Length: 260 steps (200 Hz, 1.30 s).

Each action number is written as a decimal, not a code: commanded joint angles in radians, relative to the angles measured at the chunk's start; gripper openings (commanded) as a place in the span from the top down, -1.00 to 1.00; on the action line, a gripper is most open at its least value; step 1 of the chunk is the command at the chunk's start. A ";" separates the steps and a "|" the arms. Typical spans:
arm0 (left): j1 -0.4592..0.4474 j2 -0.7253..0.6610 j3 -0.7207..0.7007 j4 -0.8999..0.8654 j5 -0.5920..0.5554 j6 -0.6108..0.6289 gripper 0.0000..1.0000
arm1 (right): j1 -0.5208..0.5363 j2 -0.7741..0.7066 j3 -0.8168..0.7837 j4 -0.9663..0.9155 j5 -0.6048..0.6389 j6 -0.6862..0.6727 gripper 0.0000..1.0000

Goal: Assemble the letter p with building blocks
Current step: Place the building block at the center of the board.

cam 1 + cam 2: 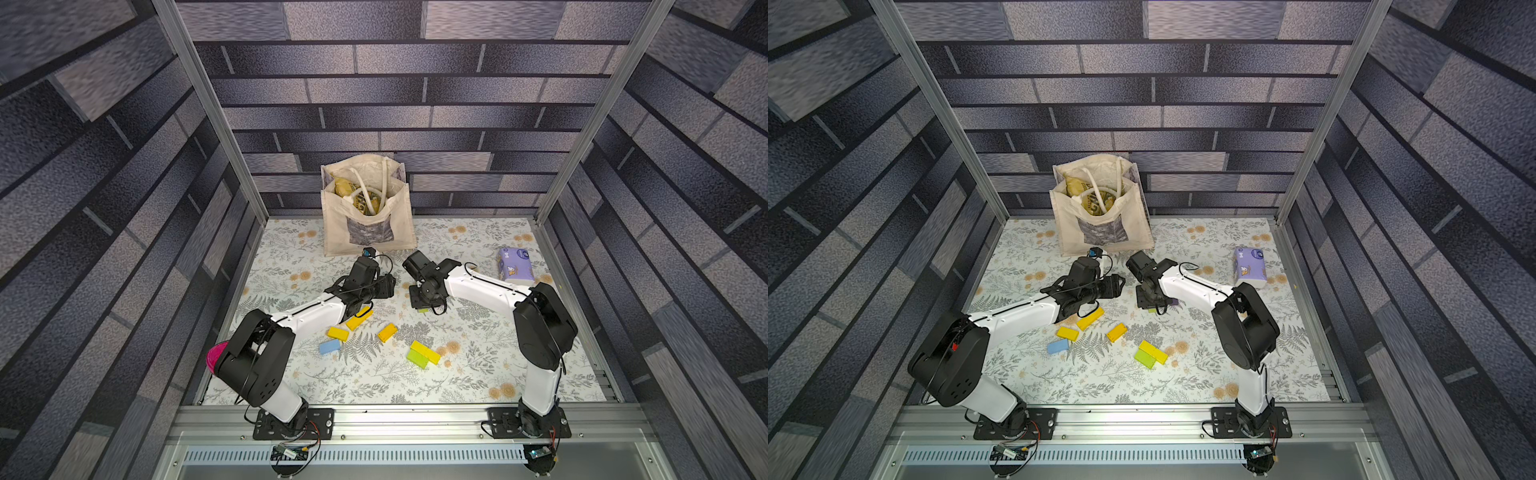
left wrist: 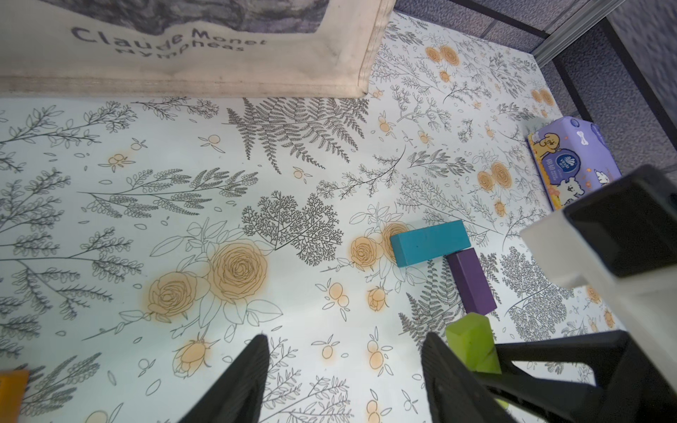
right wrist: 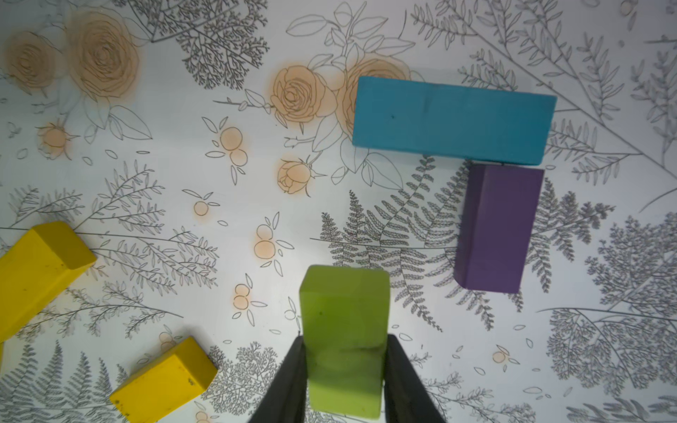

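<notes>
Placement step, judging by the grip. In both top views: right arm (image 1: pixel 486 286) bent low over the counter (image 1: pixel 374 386), only a sliver of the lime green block (image 1: pixel 424 310) showing under its wrist. Left arm (image 1: pixel 316 311) just beside. Spare pieces well apart toward the front: long yellow block (image 1: pixel 359 318), short yellow block (image 1: pixel 337 333), light blue block (image 1: pixel 329 346), orange block (image 1: pixel 387 332), yellow-and-lime pair (image 1: pixel 423 352). From the left wrist view: left gripper (image 2: pixel 344 338) spread wide and empty. Teal block (image 2: pixel 430 241) flat, with the purple block (image 2: pixel 472 280) butted square under one end. Lime green block near the purple block's free end, pinched by the other arm. From the right wrist view: right gripper (image 3: pixel 344 338) clamped on the lime green block across its narrow sides, apparently clear of the purple one. Teal and purple touching in an L. Likely aim: closing the bowl of the p. Turn the lime green block parallel to the teal one, lower it flat, slide it until it meets the purple end, then let go without dragging. Push gently, so as not to break the teal-purple joint. Hold the left gripper clear, or use it to steady the purple block.
</notes>
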 commanded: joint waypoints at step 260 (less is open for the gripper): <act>-0.072 0.181 0.034 0.156 0.184 -0.066 0.45 | -0.001 -0.314 -0.496 0.347 -0.106 0.255 0.80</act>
